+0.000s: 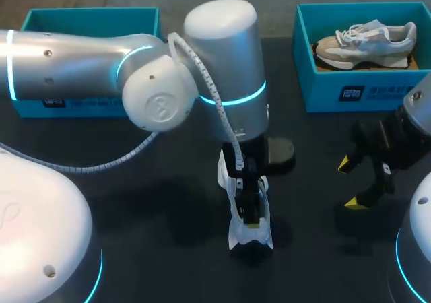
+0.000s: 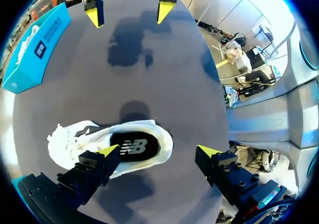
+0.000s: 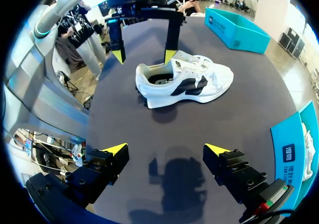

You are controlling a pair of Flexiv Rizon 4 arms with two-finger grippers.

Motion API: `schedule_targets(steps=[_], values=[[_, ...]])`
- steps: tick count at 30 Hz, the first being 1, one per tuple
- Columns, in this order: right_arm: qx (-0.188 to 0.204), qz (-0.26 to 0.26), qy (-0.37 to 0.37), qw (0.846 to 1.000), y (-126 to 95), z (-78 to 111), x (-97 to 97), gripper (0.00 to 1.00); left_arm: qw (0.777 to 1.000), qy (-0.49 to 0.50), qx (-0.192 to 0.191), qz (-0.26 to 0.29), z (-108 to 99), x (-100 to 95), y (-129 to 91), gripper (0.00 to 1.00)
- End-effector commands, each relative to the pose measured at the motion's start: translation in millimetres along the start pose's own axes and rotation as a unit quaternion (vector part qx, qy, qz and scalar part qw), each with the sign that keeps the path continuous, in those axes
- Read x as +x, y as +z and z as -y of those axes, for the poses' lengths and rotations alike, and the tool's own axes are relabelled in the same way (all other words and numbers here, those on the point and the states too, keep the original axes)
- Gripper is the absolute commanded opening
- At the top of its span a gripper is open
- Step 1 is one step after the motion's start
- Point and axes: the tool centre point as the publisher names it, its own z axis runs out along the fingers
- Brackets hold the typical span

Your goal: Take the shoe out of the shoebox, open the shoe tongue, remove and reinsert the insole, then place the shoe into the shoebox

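One white shoe (image 3: 199,82) with logo-printed insole (image 2: 133,147)

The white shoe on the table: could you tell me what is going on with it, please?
The white shoe stands on the dark table. My left arm holds its jaws open over the heel opening, one yellow tip at the collar, gripping nothing; the dark insole lies inside. My right arm hangs apart from it, jaws open and empty. A second shoe sits in the teal box.
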Motion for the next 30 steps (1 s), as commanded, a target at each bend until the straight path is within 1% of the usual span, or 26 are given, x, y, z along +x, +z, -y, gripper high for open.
schedule_targets(steps=[1,8,13,16,19,22,26,30], values=[[0.001,0.002,0.001,1.000,1,-0.2,1.5,1.00,1.000,0.003,-0.006,-0.008,7,-6.8,18,1.00],[0.001,0.002,0.001,1.000,1,-0.2,1.5,1.00,1.000,0.002,-0.024,-0.018,11,-8.3,36,1.00],[0.001,0.002,0.001,1.000,1,-0.2,1.5,1.00,0.999,0.004,-0.031,-0.021,12,0.2,47,0.99],[0.001,0.002,0.001,1.000,1,-0.2,1.5,1.00,0.999,0.007,-0.035,-0.026,12,6.9,50,0.91],[0.001,0.002,0.001,1.000,1,-0.2,1.5,1.00,0.999,0.007,-0.039,-0.027,10,11.9,52,0.88],[0.001,0.002,0.001,1.000,1,-0.2,1.5,1.00,0.999,0.002,-0.045,-0.018,8,15.0,55,0.81],[0.001,0.002,0.001,1.000,1,-0.2,1.5,1.00,0.999,-0.005,-0.048,-0.015,5,14.4,61,0.77],[0.001,0.002,0.001,1.000,1,-0.2,1.5,1.00,0.998,-0.010,-0.052,-0.015,6,16.9,69,0.74]])
